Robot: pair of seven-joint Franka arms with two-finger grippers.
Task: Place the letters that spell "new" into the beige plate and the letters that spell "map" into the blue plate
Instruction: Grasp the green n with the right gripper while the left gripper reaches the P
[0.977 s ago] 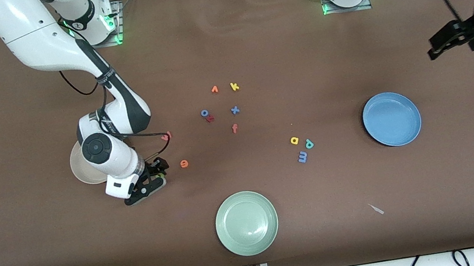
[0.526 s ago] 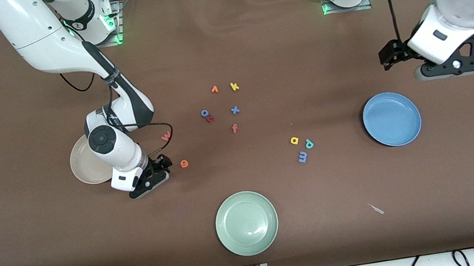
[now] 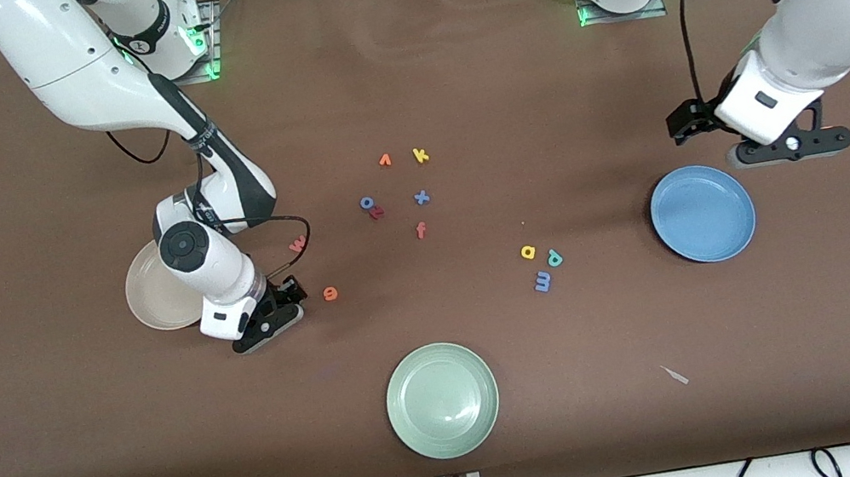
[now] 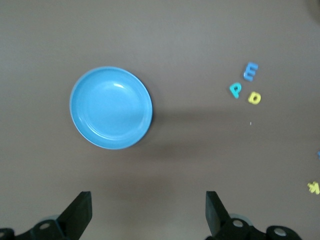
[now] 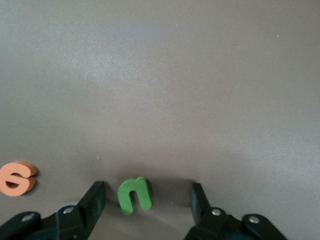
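My right gripper (image 3: 266, 323) is down at the table beside the beige plate (image 3: 142, 303), which the arm partly covers. In the right wrist view its fingers (image 5: 94, 197) stand apart around the green n (image 5: 134, 195), with a gap on each side, so the right gripper (image 5: 147, 192) is open. The orange e (image 3: 330, 293) lies close by and the salmon w (image 3: 297, 244) a little farther from the camera. The yellow a (image 3: 528, 252), teal p (image 3: 554, 257) and blue m (image 3: 543, 281) lie in a cluster. My left gripper (image 3: 794, 146) hangs open and empty by the blue plate (image 3: 702, 214).
A pale green plate (image 3: 442, 400) sits near the front edge. Several other letters lie mid-table: yellow k (image 3: 421, 155), blue x (image 3: 422, 197), orange f (image 3: 421, 230), blue o (image 3: 366, 202) touching a small red letter. A pale scrap (image 3: 675, 374) lies near the front.
The left arm has swung in from the table's end to hang by the blue plate. The right gripper has shifted a little away from the beige plate and its fingers have narrowed around the n.
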